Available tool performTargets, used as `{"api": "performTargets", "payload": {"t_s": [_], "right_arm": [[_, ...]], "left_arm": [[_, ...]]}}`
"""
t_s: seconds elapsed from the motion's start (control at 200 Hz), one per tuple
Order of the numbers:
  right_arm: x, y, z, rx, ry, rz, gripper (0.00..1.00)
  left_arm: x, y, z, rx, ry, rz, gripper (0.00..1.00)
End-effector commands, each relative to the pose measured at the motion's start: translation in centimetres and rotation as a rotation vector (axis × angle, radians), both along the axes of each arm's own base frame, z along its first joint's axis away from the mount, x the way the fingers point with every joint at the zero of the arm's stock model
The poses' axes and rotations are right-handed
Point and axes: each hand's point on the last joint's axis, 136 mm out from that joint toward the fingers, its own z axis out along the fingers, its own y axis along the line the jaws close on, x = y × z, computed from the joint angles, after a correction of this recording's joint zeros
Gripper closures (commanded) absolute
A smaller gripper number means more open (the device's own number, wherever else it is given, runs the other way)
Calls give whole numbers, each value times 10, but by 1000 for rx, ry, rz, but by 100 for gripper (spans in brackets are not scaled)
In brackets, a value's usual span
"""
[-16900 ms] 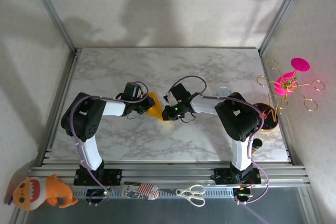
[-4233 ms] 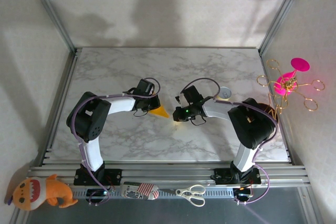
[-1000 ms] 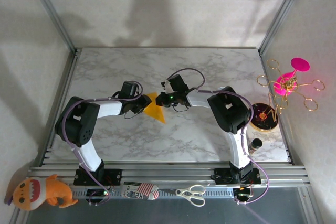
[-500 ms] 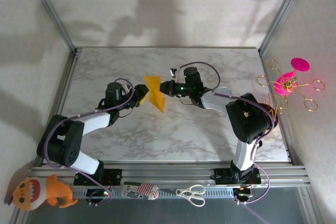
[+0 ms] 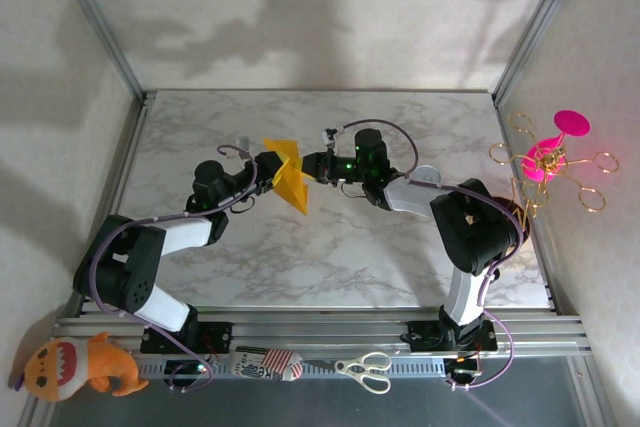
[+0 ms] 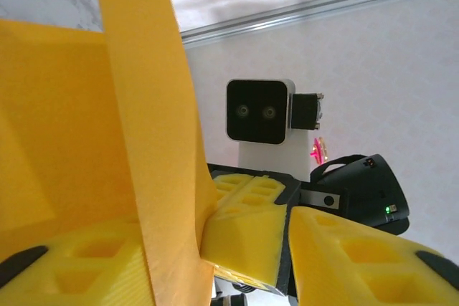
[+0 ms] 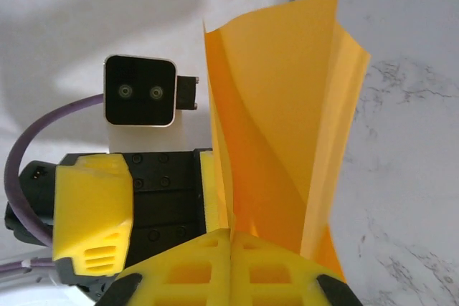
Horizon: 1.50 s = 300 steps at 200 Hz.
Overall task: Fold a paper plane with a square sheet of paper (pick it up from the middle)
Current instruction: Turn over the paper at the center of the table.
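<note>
Paper plane (image 5: 287, 175) held up by the right gripper (image 5: 312, 169)
It is pinched tight above the tabletop (image 5: 400, 257), nearer the far edge. The left gripper (image 5: 268, 172) is half open around it. The paper could be torn if tugged sideways.

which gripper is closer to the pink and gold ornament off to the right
Right. The right gripper holds the orange paper from the side facing the ornament. The left gripper sits across the paper, farther left of the ornament.
</note>
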Motion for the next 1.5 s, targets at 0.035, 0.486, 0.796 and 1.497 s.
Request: {"api": "performTargets", "payload": {"t_s": [0.035,0.486,0.796,1.497], "right_arm": [[-5,-3,16,53,-10,26,95],[16,-31,8,-81,-60,-147,61],[55,-114,-14,-548,-265,-509,46],[55,-193,2,-728,-361,-825,11]], "left_arm": [[-7,-5,11,-25,-68,-35,60],[9,11,-9,172,-38,74,91],[26,57,-53,858,122,196,96],[58,75,-103,2032,262,327,96]]}}
